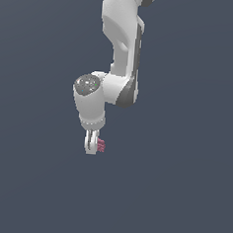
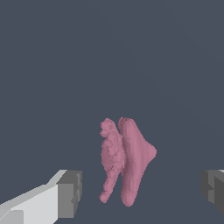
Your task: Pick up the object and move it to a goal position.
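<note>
Gripper (image 2: 141, 190): white, grey pads (image 2: 70, 192), jaws wide apart, holding nothing. Pink knobbly lump (image 2: 127, 159): betw. pads, clear gap each side, no contact. Ext. view: lump (image 1: 101, 146) just beside fingertips, arm (image 1: 121, 54) above.

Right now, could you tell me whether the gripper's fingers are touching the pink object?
Apart. The wrist view shows plain background between the pink object and each of the fingers on either side; the gripper is open.
</note>
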You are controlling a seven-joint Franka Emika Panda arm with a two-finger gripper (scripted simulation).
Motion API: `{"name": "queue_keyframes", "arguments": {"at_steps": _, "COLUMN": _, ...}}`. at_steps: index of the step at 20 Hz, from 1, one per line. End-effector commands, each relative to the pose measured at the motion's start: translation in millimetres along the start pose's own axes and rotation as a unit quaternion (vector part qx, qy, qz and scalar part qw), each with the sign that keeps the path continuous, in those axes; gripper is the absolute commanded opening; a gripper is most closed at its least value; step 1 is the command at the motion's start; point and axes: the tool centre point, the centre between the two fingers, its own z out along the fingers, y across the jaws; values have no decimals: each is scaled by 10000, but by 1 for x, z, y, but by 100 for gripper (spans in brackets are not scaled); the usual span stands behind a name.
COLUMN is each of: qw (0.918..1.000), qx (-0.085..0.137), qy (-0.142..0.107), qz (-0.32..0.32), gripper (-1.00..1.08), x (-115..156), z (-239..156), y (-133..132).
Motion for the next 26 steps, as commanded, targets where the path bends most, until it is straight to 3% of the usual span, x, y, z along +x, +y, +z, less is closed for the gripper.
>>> {"name": "queue_keyframes", "arguments": {"at_steps": 1, "qw": 10000, "qx": -2, "qy": 0, "qz": 0, "gripper": 100, "x": 0, "z": 3, "y": 0}}
{"name": "queue_keyframes", "arguments": {"at_steps": 15, "qw": 10000, "qx": -2, "qy": 0, "qz": 26, "gripper": 100, "x": 0, "z": 50, "y": 0}}
{"name": "queue_keyframes", "arguments": {"at_steps": 16, "qw": 10000, "qx": -2, "qy": 0, "qz": 26, "gripper": -100, "x": 0, "z": 50, "y": 0}}
{"name": "queue_keyframes", "arguments": {"at_steps": 26, "qw": 10000, "qx": 1, "qy": -1, "qz": 25, "gripper": -100, "x": 0, "z": 49, "y": 0}}
